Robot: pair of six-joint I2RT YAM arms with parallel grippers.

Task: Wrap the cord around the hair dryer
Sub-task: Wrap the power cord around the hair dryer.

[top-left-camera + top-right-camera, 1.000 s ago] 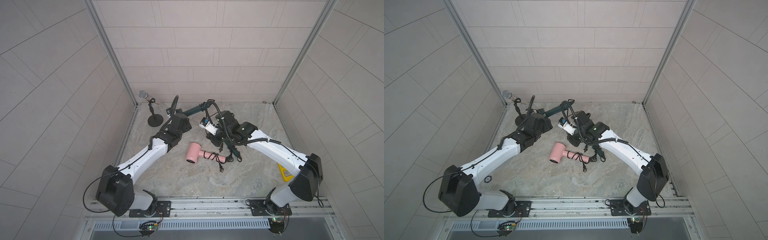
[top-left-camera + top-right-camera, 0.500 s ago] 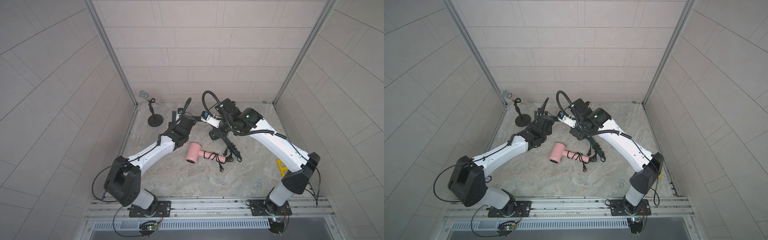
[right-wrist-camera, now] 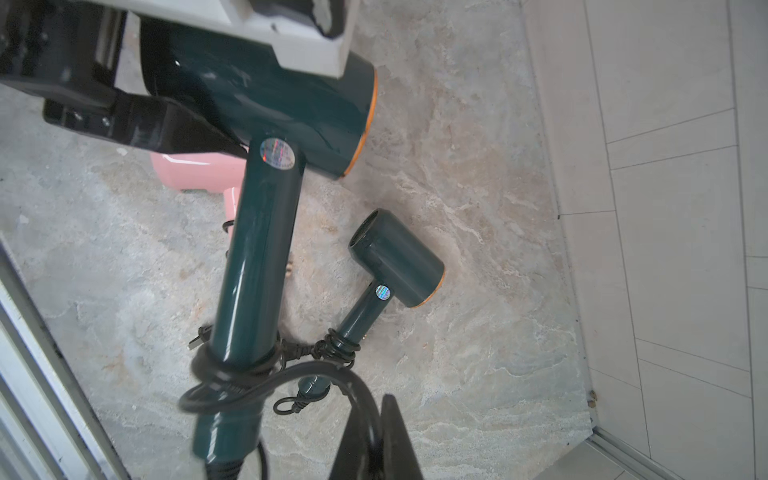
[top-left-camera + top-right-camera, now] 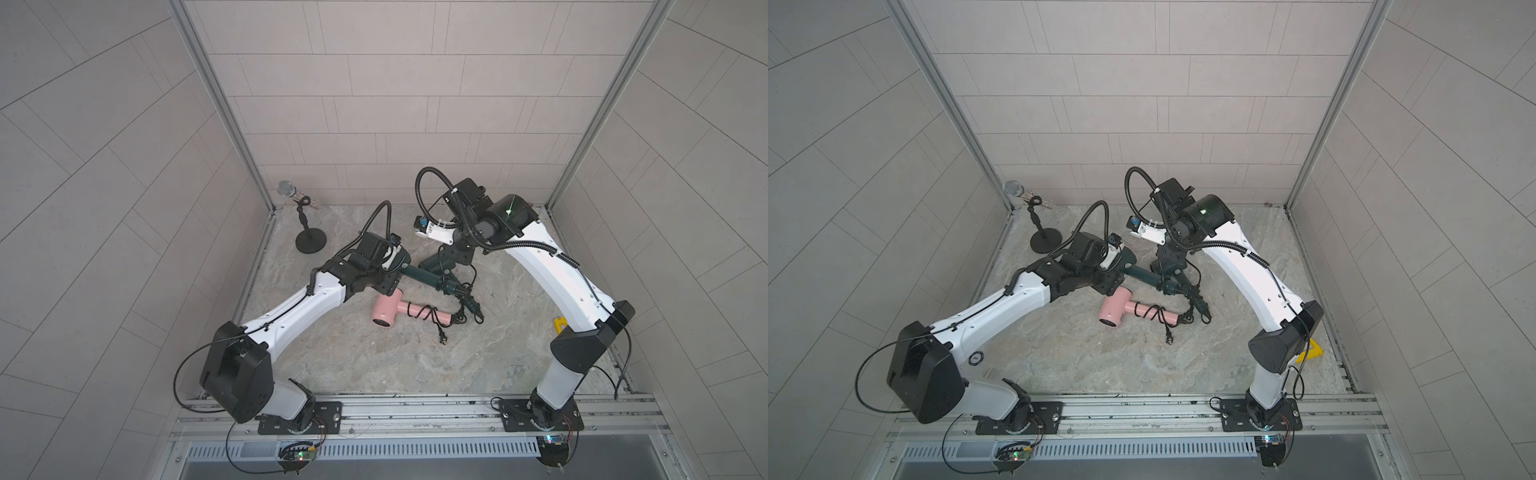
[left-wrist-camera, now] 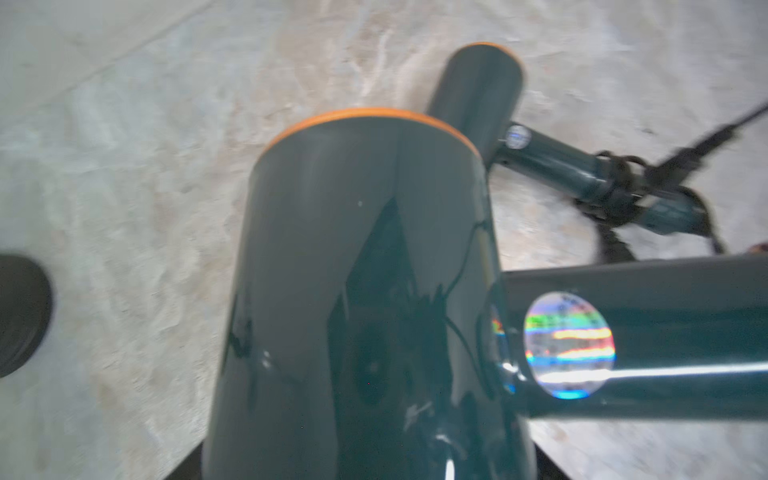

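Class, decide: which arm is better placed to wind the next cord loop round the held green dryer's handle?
Right, likely. The right gripper pinches the cord beside the handle's end, free to circle it; the left gripper clamps the barrel of the green hair dryer.

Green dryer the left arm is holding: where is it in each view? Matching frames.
Top view: green dryer mid-scene, just beyond the pink dryer.
Top view: green dryer, same place.
Left wrist: barrel fills the middle.
Right wrist: large, nearest the camera, handle crossing the pink dryer.
Landmark: second green dryer lying beside it.
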